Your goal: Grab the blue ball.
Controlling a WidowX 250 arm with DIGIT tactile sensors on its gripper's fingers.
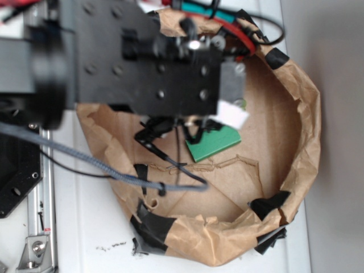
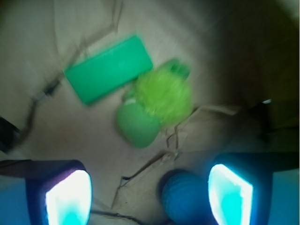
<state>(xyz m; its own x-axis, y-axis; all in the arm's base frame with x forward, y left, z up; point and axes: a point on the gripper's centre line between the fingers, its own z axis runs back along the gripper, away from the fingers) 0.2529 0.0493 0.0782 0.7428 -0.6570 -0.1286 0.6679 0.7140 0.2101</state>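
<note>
Brown cardboard lined by a crumpled paper wall [image 1: 301, 142] carries the round blue ball [image 2: 185, 197], which has no long axis. It lies between the wide-spread end effector [image 2: 150, 192] fingers, just beside the right-hand finger [image 2: 230, 193], ungripped; contact is unclear.

From my wrist camera, the blue ball [image 2: 184, 197] sits between the two fingers of the gripper [image 2: 150, 194], close against the inner side of the right-hand finger [image 2: 230, 194] and well apart from the left-hand one [image 2: 68, 199]. Farther ahead lies the plush toy [image 2: 157, 105], and just beyond it, up and to the left, the flat block [image 2: 108, 69], the two nearly touching. In my exterior view everything rests inside the paper-walled bin [image 1: 301, 142], the arm [image 1: 142, 62] hanging over its rear part and covering most of the contents, the block [image 1: 213, 143] showing just below it.
</note>
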